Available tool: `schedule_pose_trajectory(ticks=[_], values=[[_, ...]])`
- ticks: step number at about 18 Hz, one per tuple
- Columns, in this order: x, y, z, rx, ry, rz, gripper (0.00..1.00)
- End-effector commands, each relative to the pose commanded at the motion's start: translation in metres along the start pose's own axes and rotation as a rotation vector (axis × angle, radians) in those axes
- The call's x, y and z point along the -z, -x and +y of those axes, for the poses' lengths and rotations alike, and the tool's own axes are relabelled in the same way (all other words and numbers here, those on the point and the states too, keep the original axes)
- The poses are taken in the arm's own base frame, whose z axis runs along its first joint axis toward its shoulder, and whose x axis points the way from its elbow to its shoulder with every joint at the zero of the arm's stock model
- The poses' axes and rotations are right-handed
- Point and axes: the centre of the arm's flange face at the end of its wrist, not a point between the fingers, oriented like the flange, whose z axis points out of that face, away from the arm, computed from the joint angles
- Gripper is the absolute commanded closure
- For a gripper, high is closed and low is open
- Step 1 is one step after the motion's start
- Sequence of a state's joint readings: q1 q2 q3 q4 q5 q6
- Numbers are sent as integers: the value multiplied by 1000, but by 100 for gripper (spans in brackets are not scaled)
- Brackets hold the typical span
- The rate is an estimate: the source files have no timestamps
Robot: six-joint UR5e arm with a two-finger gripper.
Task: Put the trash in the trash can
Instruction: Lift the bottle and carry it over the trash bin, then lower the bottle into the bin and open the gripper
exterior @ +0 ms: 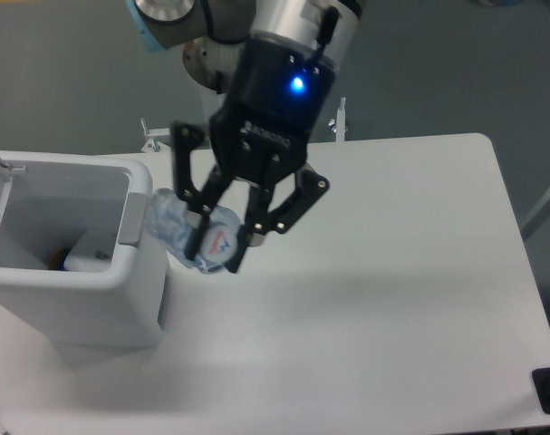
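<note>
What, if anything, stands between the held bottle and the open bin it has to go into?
Nothing visible. The gripper holds the bottle in the air right beside the bin, whose lid is open; only its near rim remains to clear.

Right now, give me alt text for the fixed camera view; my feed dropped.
The gripper holds the clear plastic bottle in the air beside the rim of the open white trash can, above the white table. Something white lies inside the bin.
</note>
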State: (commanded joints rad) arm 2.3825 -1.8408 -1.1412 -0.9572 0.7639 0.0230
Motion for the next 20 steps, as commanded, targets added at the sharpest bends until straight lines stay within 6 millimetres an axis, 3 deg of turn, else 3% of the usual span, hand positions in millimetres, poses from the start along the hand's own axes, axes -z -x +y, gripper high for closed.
schedule_pose_trajectory(ticks=[6,10,20], values=[[-44,-32,34,-17,84,62,92],[-60,-35,58,-38,120,79,91],[-84,-36,88,-75,174,96,87]])
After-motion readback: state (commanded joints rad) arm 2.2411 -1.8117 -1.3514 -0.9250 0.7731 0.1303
